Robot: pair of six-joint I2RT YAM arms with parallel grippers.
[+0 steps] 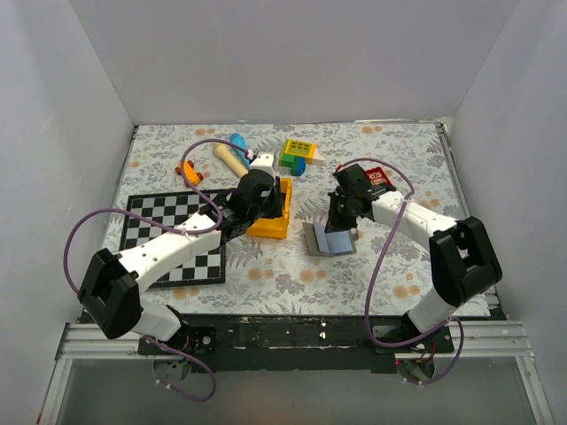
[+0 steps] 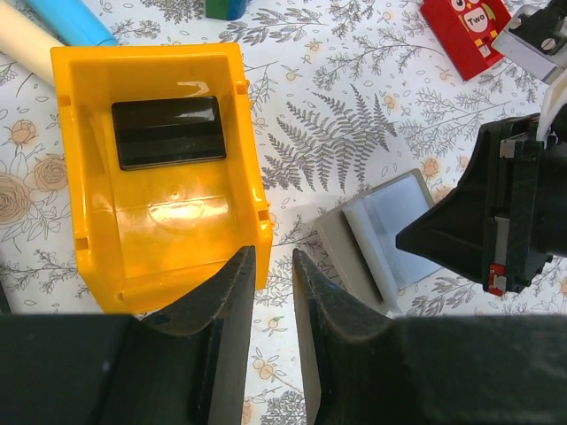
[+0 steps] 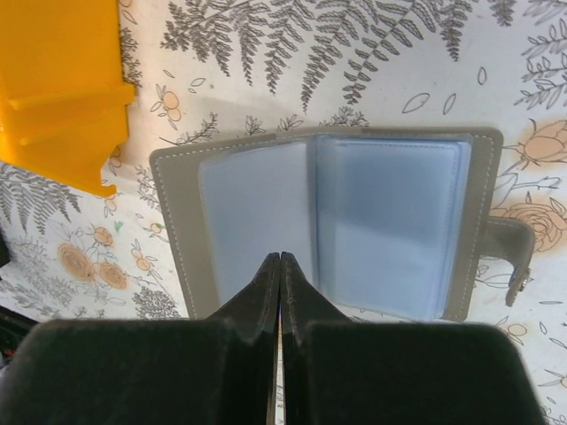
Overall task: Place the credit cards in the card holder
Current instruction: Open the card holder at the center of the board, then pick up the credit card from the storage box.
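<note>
While the R gripper (image 3: pixel 280 258), pinched shut, hovers above the open card holder (image 3: pixel 390 221) beside the orange tray (image 2: pixel 66 133), the L gripper (image 2: pixel 273 257) hangs over the tray's wall w/ jaws slightly apart & empty, so the flat black credit card (image 2: pixel 168 131) inside could skid when grabbed.

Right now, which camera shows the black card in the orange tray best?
Left wrist: the credit card lies flat in the orange tray, fully visible. Top external shows the tray under the left arm, no card. Right wrist catches only a tray corner.
</note>
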